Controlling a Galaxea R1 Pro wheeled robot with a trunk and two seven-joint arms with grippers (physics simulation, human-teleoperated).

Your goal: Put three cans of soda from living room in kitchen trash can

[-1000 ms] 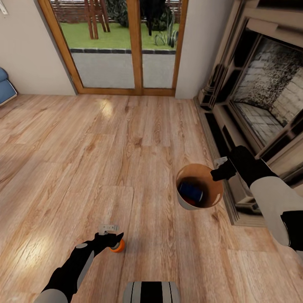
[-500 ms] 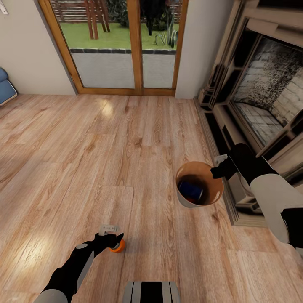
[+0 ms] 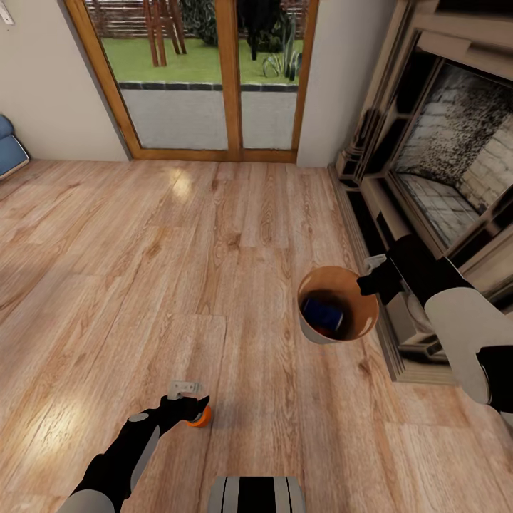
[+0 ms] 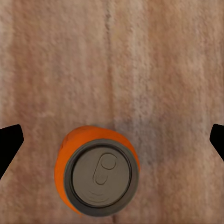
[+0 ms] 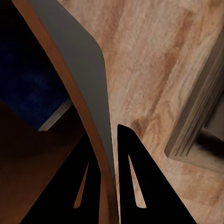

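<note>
Pale wood-plank floor (image 3: pixel 214 235), sound. Wood-framed glass doors (image 3: pixel 206 78) at back wall, lawn beyond. Brick/stone fireplace (image 3: pixel 456 164) at right. Blue sofa corner (image 3: pixel 8 149) at left edge.

An orange soda can (image 3: pixel 200 417) stands upright on the plank floor at lower left, while the copper-lined trash can (image 3: pixel 360 324), right of centre, holds a blue can (image 3: pixel 322 312) lying inside.
</note>
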